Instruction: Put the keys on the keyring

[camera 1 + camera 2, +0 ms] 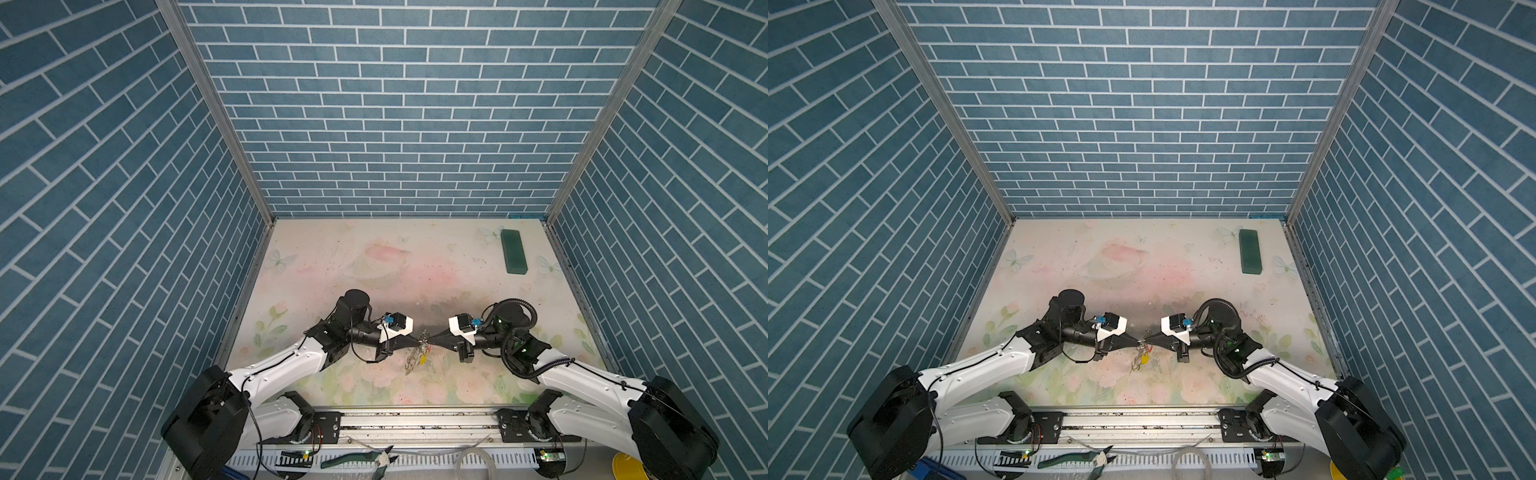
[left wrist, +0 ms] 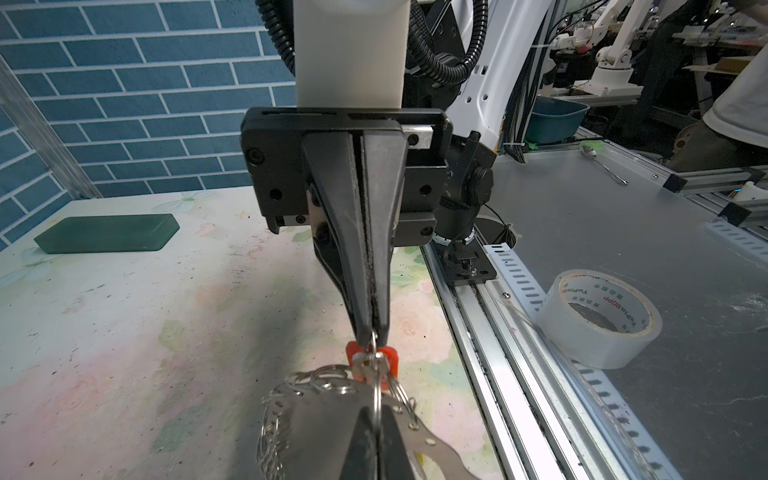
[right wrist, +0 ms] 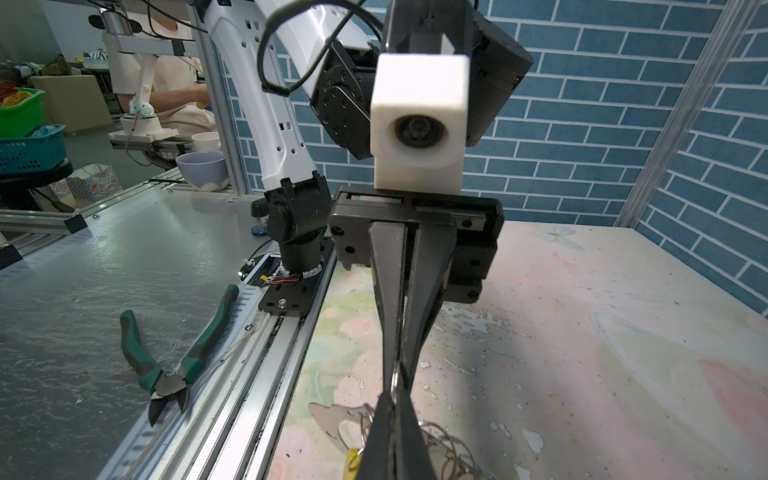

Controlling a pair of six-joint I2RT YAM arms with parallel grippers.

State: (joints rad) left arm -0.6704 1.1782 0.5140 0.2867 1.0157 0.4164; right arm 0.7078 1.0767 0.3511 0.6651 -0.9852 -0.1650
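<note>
My two grippers meet tip to tip above the middle of the table in both top views, the left gripper [image 1: 418, 341] and the right gripper [image 1: 430, 341]. Each is shut on the same thin silver wire ring [image 2: 377, 388]. The keyring [image 2: 320, 419], a flat grey piece fringed with silver rings, hangs from that ring just below the tips [image 1: 414, 360]. The red key [image 2: 392, 358] sits on the ring by the right gripper's tips. The yellow key [image 3: 352, 457] hangs lower beside the keyring [image 3: 332, 419] and also shows in a top view [image 1: 1144, 358].
A dark green block [image 1: 514, 251] lies at the table's far right. Green-handled pliers [image 3: 178, 357] rest on the grey bench in front of the rail. A roll of clear tape [image 2: 602, 316] stands on that bench too. Brick-patterned walls enclose three sides.
</note>
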